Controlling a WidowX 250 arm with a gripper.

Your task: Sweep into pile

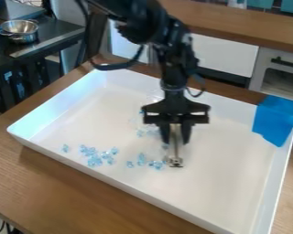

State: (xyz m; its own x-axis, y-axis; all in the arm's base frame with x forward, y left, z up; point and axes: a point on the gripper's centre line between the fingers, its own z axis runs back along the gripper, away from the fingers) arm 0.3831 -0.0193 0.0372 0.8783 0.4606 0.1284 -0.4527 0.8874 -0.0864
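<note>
Inside the white tray (115,180), clear blue bits (94,161) lie loose near the front wall, bunched most thickly left of the tool (175,151), with one lone bit (66,148) off towards the tray's left end. Others lie just beside the tool's foot, and a fainter scatter (141,133) shows farther back. The gripper (176,140) hangs down over the middle of the tray, its fingers drawn in narrow on either side of the tool's upright shaft, which it holds with the foot low at the tray floor.

The bits look hard, glassy and very light, so they should slide readily and may skitter or roll if struck fast; whether they would chip cannot be told. They are better pushed than pinched. The tool looks slim and stiff, perhaps metal, and its smooth shaft could twist under a side load, so a firm, square hold on the shaft, leaving the foot free, should suit it. The sweep seems partly done at best: the bits make a loose band, not one pile. Slow, low strokes from the outer edges inward would gather them with least scatter
</note>
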